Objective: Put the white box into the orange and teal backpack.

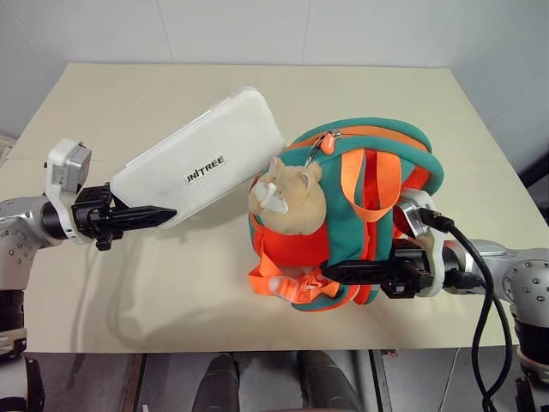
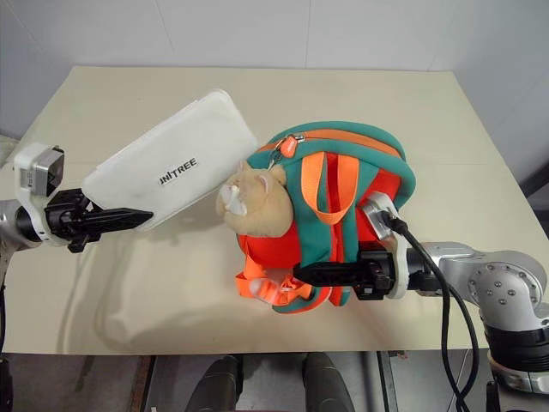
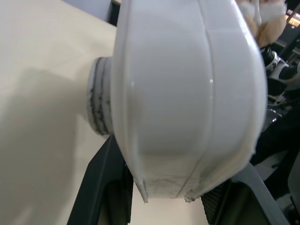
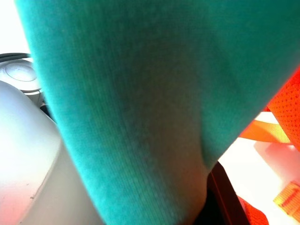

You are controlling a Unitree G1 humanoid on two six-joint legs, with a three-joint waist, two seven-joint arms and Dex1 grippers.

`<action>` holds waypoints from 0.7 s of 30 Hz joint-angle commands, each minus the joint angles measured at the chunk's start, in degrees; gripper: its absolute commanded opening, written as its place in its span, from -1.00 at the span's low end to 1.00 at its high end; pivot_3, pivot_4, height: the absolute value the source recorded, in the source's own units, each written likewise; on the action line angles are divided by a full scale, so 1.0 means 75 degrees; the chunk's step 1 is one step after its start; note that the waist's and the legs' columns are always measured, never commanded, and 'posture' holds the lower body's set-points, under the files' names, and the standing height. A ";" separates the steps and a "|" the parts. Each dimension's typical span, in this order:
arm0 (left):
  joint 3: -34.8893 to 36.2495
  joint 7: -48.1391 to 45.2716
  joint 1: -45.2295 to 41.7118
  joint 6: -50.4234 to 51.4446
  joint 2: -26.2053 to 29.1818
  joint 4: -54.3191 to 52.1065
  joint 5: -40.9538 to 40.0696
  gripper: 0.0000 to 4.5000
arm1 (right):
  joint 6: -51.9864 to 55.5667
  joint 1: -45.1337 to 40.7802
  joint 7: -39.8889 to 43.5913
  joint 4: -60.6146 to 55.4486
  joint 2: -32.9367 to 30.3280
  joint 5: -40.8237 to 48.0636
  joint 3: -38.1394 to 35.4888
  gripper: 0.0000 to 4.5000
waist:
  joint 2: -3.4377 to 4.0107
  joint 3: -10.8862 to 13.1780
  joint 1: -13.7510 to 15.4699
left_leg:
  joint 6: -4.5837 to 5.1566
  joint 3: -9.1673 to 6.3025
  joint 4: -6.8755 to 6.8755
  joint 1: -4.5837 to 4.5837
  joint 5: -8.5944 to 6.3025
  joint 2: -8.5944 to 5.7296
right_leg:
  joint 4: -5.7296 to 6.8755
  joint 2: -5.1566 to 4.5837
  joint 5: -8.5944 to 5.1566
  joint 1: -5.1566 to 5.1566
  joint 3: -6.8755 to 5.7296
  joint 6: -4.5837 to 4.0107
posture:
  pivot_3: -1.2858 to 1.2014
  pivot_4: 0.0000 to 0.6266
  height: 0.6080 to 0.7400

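Left hand (image 1: pixel 163 214) pinched white box (image 1: pixel 202 157) by one end; right hand (image 1: pixel 339 272) clamped backpack (image 1: pixel 364 184) fabric. Box likely to snag on plush toy (image 1: pixel 290 200).

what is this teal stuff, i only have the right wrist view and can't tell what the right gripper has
Observer: It's the backpack; the right gripper is shut on its teal fabric at the near side.
Operator: where's the box
Observer: The left gripper is shut on one end of the box, holding it tilted off the table, its far end pointing toward the backpack.
Operator: is it in yet
Observer: No. The box is outside, its corner close to the plush toy on the backpack's front.
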 commanded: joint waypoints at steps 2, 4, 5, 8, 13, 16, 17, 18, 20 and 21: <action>0.0543 0.0295 -0.0201 0.0331 -0.0105 -0.0493 -0.0490 -0.37 | -0.0164 -0.0009 0.0106 -0.0130 0.0062 0.0060 -0.0082 -0.94 | 0.0000 0.0000 0.0004 | 0.0000 -0.0001 -0.0001 0.0000 0.0000 0.0001 | 0.0000 0.0000 0.0000 -0.0001 -0.0001 0.0000 | 0.03 -0.52 1.00; 0.0758 0.0527 -0.0184 0.0574 -0.0223 -0.0745 -0.0786 -0.37 | -0.0155 -0.0027 0.0151 -0.0105 0.0054 0.0023 -0.0068 -0.94 | 0.0000 0.0000 0.0002 | 0.0000 -0.0001 -0.0001 0.0000 0.0000 0.0001 | 0.0002 0.0000 0.0000 0.0000 -0.0001 0.0001 | 0.03 -0.52 1.00; 0.0858 0.0657 -0.0179 0.0684 -0.0287 -0.0856 -0.0922 -0.37 | -0.0150 -0.0039 0.0174 -0.0090 0.0047 0.0008 -0.0060 -0.94 | 0.0000 0.0000 0.0001 | 0.0000 -0.0001 -0.0001 -0.0001 0.0000 0.0001 | 0.0003 0.0000 0.0000 0.0000 -0.0001 0.0001 | 0.03 -0.52 1.00; 0.1164 0.1019 -0.0142 0.1012 -0.0467 -0.1215 -0.1336 -0.37 | -0.0133 -0.0090 0.0254 -0.0035 0.0036 -0.0064 -0.0024 -0.94 | 0.0000 0.0000 0.0001 | 0.0000 -0.0003 0.0001 -0.0001 0.0000 0.0002 | 0.0007 0.0001 0.0000 -0.0001 -0.0002 0.0003 | 0.03 -0.52 1.00; 0.1191 0.0986 0.0212 0.1307 -0.0369 -0.1628 -0.1471 -0.37 | -0.0122 -0.0222 0.0345 0.0030 0.0097 -0.0171 0.0081 -0.94 | 0.0000 0.0001 -0.0036 | 0.0000 -0.0001 0.0003 0.0003 0.0000 0.0002 | 0.0016 0.0002 0.0000 -0.0003 0.0000 0.0003 | 0.03 -0.52 1.00; 0.1046 0.0826 0.0300 0.1241 -0.0283 -0.1687 -0.1268 -0.37 | -0.0133 -0.0248 0.0354 0.0041 0.0155 -0.0214 0.0126 -0.94 | 0.0000 0.0001 -0.0022 | 0.0000 -0.0001 0.0008 0.0003 0.0000 0.0002 | 0.0017 0.0002 0.0000 -0.0003 0.0000 0.0003 | 0.03 -0.52 1.00; 0.1036 0.0815 0.0300 0.1242 -0.0279 -0.1686 -0.1259 -0.37 | -0.0132 -0.0248 0.0359 0.0039 0.0167 -0.0224 0.0129 -0.94 | 0.0000 0.0001 -0.0018 | 0.0000 -0.0002 0.0009 0.0002 0.0000 0.0002 | 0.0017 0.0002 0.0000 -0.0003 0.0000 0.0003 | 0.03 -0.52 1.00; 0.0959 0.0718 0.0302 0.1207 -0.0216 -0.1675 -0.1180 -0.37 | -0.0132 -0.0241 0.0355 0.0029 0.0183 -0.0229 0.0133 -0.94 | 0.0000 0.0001 -0.0016 | 0.0000 -0.0001 0.0010 0.0002 0.0000 0.0002 | 0.0017 0.0002 0.0000 -0.0002 0.0000 0.0003 | 0.03 -0.52 1.00; 0.0814 0.0533 0.0315 0.1126 -0.0097 -0.1659 -0.1022 -0.37 | -0.0130 -0.0226 0.0345 0.0010 0.0207 -0.0232 0.0132 -0.94 | 0.0000 0.0000 -0.0015 | 0.0000 -0.0001 0.0009 0.0002 0.0000 0.0001 | 0.0016 0.0002 0.0000 -0.0002 0.0000 0.0003 | 0.03 -0.52 1.00; 0.0714 0.0393 0.0326 0.1065 -0.0018 -0.1648 -0.0920 -0.37 | -0.0133 -0.0213 0.0337 0.0001 0.0219 -0.0232 0.0133 -0.94 | 0.0000 0.0001 -0.0015 | 0.0000 -0.0001 0.0008 0.0002 0.0000 0.0001 | 0.0016 0.0002 0.0000 -0.0003 0.0000 0.0003 | 0.03 -0.52 1.00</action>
